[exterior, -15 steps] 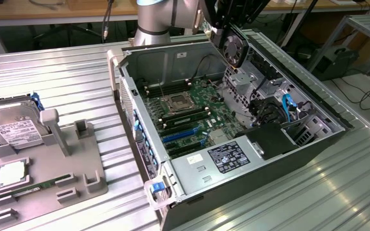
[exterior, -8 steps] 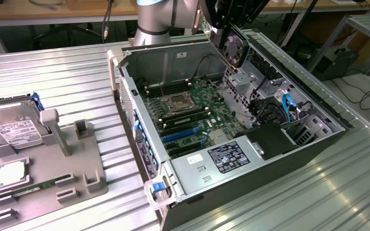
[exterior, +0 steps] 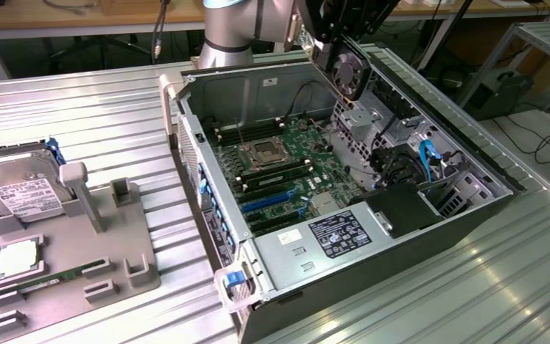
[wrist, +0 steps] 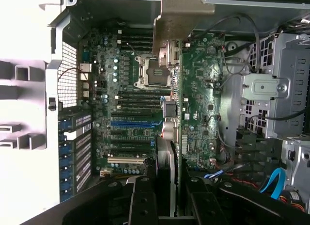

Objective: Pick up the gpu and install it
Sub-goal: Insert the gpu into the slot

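Exterior view, you first: where is the gpu (exterior: 349, 72)?

— Held up above the open computer case (exterior: 220, 97); fan face showing; well clear of the motherboard (exterior: 285, 154).

— And the gripper (exterior: 340, 43)?

— Clamped on the card; in the wrist view the fingers (wrist: 143, 203) pinch its near edge, green board edge-on to one side, silver bracket (wrist: 181, 16) at the far end.

— Anything else?

— A hard drive (exterior: 22, 183) at the exterior view's left, well apart.
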`<state>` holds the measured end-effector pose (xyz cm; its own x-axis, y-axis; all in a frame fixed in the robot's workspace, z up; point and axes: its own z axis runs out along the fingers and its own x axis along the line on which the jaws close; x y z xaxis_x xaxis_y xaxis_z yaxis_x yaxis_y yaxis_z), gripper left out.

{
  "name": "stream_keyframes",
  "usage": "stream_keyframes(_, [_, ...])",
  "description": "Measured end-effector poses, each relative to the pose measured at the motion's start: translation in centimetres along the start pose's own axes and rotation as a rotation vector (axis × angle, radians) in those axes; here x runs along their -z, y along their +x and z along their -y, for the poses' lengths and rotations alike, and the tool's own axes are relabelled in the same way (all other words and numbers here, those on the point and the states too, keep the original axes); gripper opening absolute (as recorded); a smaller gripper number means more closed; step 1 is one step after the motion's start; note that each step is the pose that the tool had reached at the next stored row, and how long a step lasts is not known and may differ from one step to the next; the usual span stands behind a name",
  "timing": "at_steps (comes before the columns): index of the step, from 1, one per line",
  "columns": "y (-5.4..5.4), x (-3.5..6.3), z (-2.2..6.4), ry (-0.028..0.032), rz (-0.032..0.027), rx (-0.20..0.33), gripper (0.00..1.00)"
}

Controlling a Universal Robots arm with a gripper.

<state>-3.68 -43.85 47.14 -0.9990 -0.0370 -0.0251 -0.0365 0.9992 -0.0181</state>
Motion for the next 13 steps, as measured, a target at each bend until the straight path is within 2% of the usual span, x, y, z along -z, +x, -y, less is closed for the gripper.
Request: stream_keyframes(13, [0.0, 0.0, 0.0, -0.0011, 0.0008, 0.044, 0.28])
